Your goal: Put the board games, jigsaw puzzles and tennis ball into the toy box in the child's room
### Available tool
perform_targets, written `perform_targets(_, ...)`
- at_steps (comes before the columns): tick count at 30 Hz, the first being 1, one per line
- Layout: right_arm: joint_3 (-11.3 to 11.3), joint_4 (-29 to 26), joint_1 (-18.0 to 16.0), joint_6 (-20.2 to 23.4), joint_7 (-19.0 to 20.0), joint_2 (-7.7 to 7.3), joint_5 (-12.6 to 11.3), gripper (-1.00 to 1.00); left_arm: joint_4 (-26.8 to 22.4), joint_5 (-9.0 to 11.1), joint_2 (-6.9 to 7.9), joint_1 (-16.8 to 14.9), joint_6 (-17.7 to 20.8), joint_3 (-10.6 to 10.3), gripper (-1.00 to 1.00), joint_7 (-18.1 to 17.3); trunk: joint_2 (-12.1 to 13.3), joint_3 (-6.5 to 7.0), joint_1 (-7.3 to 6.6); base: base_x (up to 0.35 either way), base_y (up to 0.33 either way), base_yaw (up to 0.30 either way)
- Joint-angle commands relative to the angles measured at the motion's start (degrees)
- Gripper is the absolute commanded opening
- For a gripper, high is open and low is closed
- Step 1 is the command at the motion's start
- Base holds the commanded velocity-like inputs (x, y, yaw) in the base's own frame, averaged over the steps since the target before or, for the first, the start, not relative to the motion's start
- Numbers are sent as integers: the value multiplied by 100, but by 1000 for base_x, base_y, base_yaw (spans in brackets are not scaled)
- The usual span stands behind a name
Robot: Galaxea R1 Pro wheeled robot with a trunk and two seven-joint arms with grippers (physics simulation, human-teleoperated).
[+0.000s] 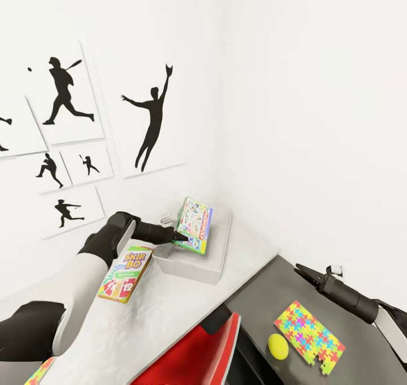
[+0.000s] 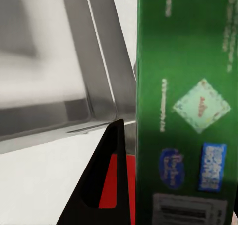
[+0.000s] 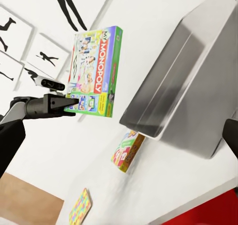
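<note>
From the head camera I see my left gripper [image 1: 182, 237] clamped on the Monopoly box [image 1: 194, 224], held tilted over the toy box [image 1: 195, 263], long axis running away toward the wall corner. The right wrist camera reads its printed face; the left wrist camera shows its green side edge. Right gripper [image 1: 302, 271] hangs empty, fingers wide open.

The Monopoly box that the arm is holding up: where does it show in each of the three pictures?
Head view: the Monopoly box is at centre, over the grey toy box, held by the left gripper.
Left wrist view: its green side edge covers the right side, close up.
Right wrist view: upper centre-left, front facing the camera.
Shared landmark: the toy box's rim.
</note>
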Motion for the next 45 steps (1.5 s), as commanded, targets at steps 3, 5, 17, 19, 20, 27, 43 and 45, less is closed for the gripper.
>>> perform_targets(3, 2, 0, -5, 48, 6, -2, -32, 100, -4, 28, -9, -6, 34, -28, -100, 4, -14, -40, 4, 0, 0, 0)
perform_targets(5, 2, 0, -5, 48, 5, -2, -31, 100, -4, 28, -26, -6, 35, -31, -100, 16, -14, -59, 4, 0, 0, 0)
perform_targets(17, 2, 2, -5, 65, 10, -42, -38, 100, -22, 28, -85, -33, 57, -41, -100, 466, -14, -171, 4, 0, 0, 0)
perform_targets(19, 2, 3, -5, 65, 10, -51, -38, 100, -26, 30, -85, -58, 59, -39, -100, 471, -14, -190, 4, 0, 0, 0)
perform_targets(20, 2, 4, -5, 65, 10, -54, -38, 100, -27, 32, -85, -67, 60, -38, -100, 472, -14, -199, 4, 0, 0, 0)
perform_targets(27, 2, 8, -5, 65, 10, -62, -39, 100, -30, 36, -79, -110, 61, -36, -100, 454, -14, -265, 4, 0, 0, 0)
perform_targets(43, 2, 7, -5, 65, 10, -63, -38, 100, -31, 38, -33, -129, 181, -36, -100, 424, -14, -415, 4, 0, 0, 0)
perform_targets(45, 2, 8, -5, 65, 10, -63, -37, 100, -31, 37, -33, -129, 189, -36, -100, 424, -14, -433, 4, 0, 0, 0)
